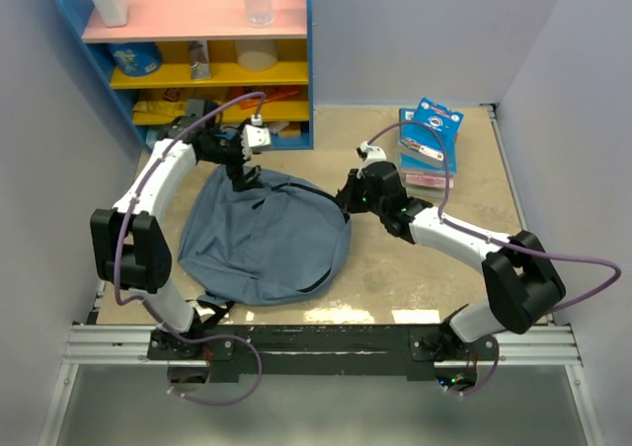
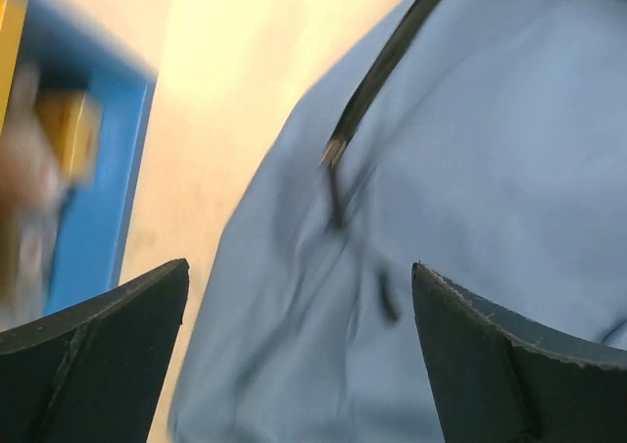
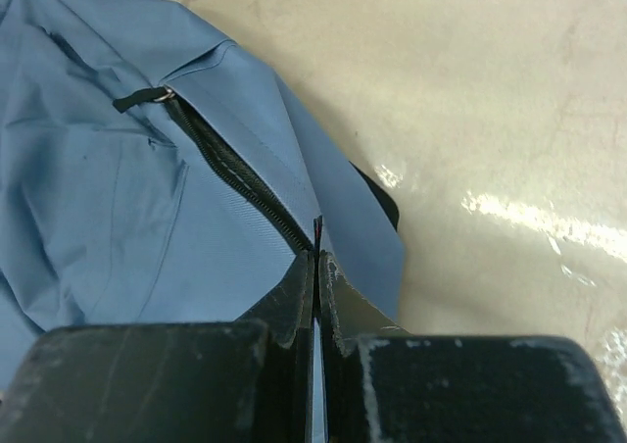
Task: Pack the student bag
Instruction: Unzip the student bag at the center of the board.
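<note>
The bag (image 1: 267, 234) lies flat on the table (image 1: 425, 268) between the arms. It looks soft, limp and light, so it will likely fold; the edge beside the zipper (image 3: 230, 173) is the good hold. The right gripper (image 3: 316, 257), reaching low, is clenched on that edge. The left gripper (image 2: 299, 267) hangs over the far side, spread wide, empty.

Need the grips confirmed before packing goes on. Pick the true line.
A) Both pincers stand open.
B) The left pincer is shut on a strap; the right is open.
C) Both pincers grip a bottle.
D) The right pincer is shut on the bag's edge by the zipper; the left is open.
D: the right pincer pinches the student bag at the end of its zipper, while the left pincer stands wide open over the fabric.
</note>
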Motion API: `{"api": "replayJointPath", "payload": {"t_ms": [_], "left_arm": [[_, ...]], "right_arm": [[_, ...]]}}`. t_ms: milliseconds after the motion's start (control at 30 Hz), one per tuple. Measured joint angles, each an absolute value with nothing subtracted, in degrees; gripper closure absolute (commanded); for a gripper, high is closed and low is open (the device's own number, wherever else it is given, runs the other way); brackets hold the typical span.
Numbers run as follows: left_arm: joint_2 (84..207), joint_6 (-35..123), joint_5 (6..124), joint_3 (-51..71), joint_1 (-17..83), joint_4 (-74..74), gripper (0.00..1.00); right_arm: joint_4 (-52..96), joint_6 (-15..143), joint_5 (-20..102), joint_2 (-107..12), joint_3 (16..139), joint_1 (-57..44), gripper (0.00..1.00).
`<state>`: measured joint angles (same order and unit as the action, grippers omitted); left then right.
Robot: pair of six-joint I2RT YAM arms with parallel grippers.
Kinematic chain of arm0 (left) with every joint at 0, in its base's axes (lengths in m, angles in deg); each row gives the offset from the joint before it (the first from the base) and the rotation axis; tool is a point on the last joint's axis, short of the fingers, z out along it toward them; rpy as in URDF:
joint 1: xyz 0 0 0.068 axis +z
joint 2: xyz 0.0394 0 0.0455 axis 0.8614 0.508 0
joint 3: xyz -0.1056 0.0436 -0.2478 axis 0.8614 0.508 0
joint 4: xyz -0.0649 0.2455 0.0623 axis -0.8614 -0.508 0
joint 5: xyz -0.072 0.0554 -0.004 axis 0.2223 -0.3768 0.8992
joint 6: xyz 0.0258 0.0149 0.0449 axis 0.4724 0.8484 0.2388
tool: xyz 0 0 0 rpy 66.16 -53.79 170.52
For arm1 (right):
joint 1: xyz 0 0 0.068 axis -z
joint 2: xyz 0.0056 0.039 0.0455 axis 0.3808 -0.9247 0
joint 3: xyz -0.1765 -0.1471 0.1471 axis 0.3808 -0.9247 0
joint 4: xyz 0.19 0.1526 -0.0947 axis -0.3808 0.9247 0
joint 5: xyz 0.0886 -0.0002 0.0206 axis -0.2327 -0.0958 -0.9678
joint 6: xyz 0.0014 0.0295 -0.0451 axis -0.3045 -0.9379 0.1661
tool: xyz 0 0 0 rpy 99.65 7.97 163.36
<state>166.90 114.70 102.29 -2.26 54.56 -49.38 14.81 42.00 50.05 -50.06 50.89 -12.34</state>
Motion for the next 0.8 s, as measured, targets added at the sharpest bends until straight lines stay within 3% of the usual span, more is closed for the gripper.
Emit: {"api": "replayJointPath", "payload": {"t_ms": [267, 500, 567, 600, 667, 700, 733, 800], "left_arm": [[173.5, 123.5, 107.8, -5.6, 39.2, -49.6, 0.00], [187.0, 126.7, 108.2, -12.9, 38.3, -48.5, 0.02], [187.8, 126.8, 108.2, -13.2, 38.3, -48.0, 0.09], [188.1, 126.8, 108.2, -13.6, 38.2, -48.0, 0.14], [188.9, 126.7, 108.4, -15.2, 37.7, -48.2, 0.48], [189.6, 126.3, 108.8, -16.5, 37.3, -48.5, 0.67], [190.4, 126.0, 109.2, -18.0, 37.0, -48.6, 1.00], [192.7, 124.8, 109.7, -21.7, 36.3, -49.7, 1.00]], "right_arm": [[14.6, 41.8, 49.0, -50.8, 53.2, -12.3, 1.00], [14.6, 41.3, 48.6, -49.0, 53.1, -12.3, 1.00], [14.6, 41.2, 48.1, -49.0, 53.1, -12.3, 1.00], [14.6, 41.1, 47.9, -49.1, 53.1, -12.3, 1.00], [14.5, 41.0, 47.6, -49.1, 53.1, -12.3, 1.00], [14.5, 40.8, 47.6, -49.1, 53.1, -12.3, 1.00], [14.5, 40.8, 47.6, -49.2, 53.1, -12.3, 1.00], [14.4, 40.8, 47.6, -49.2, 53.1, -12.3, 1.00]]}}
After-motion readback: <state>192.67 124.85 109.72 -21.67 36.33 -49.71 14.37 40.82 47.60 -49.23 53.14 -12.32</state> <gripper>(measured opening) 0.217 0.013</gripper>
